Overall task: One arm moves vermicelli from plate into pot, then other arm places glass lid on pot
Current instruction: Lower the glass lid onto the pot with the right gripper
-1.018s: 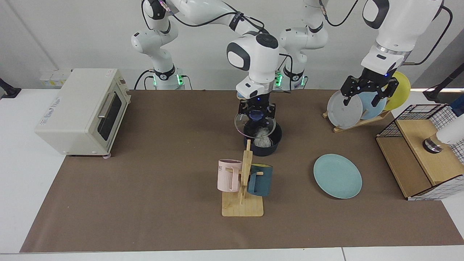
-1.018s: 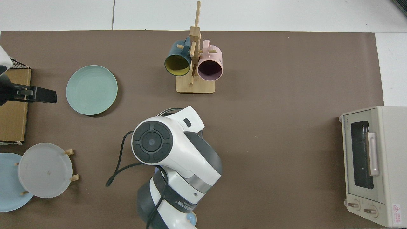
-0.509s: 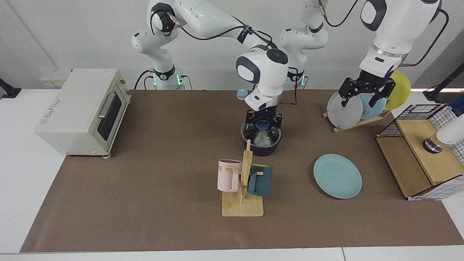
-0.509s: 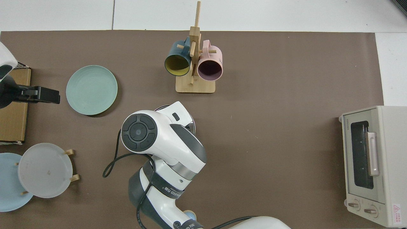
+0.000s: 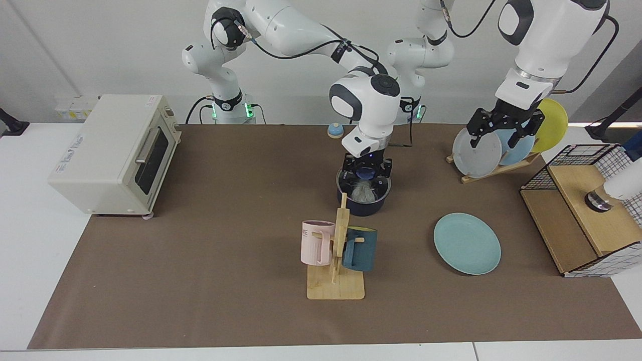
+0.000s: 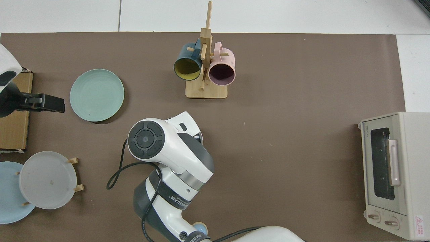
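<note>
The dark navy pot (image 5: 365, 204) stands mid-table, just behind the mug stand. The glass lid (image 5: 377, 184) lies level on its rim, and the white vermicelli (image 5: 360, 191) shows through it inside the pot. My right gripper (image 5: 366, 172) comes straight down from above and is shut on the lid's blue knob. In the top view the right arm (image 6: 168, 148) covers the pot almost entirely. The light-teal plate (image 5: 467, 243) (image 6: 96, 94) lies bare to one side. My left gripper (image 5: 501, 136) hangs open and holds nothing, raised in front of the plate rack.
A wooden stand (image 5: 335, 281) with a pink mug (image 5: 316, 242) and a teal mug (image 5: 359, 249) is close in front of the pot. A toaster oven (image 5: 115, 153), a plate rack (image 5: 494, 148) and a wire basket with a wooden box (image 5: 587, 210) line the sides.
The right gripper has brought the tilted lid down and over until it sits flat on the pot. The left gripper has sunk slightly by the plate rack.
</note>
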{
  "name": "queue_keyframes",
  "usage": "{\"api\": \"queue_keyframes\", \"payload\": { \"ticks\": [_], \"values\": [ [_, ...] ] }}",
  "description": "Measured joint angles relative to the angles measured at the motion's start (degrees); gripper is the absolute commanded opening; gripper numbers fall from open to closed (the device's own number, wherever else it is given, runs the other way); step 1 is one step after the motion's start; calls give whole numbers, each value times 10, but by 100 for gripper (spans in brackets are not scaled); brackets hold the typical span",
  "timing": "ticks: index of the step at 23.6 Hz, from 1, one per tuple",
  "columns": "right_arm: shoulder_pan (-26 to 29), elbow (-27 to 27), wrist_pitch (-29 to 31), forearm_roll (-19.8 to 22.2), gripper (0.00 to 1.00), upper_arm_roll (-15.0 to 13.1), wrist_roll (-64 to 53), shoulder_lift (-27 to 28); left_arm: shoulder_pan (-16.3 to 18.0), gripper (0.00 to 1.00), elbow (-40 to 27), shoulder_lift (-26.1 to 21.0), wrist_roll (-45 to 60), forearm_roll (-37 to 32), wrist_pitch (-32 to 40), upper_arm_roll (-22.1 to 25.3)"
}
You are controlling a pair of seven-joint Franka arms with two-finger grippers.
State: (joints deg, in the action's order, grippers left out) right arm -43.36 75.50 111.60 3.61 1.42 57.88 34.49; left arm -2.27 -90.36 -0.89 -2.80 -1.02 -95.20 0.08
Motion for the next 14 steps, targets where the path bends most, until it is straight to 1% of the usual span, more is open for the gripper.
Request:
{"api": "queue_keyframes", "payload": {
  "ticks": [13,14],
  "values": [
    [-1,6,0,-1,0,1,0,1,-1,100,0,0,3,0,0,-1],
    [-1,6,0,-1,12,1,0,1,-1,100,0,-1,4,0,0,-1]
  ]
}}
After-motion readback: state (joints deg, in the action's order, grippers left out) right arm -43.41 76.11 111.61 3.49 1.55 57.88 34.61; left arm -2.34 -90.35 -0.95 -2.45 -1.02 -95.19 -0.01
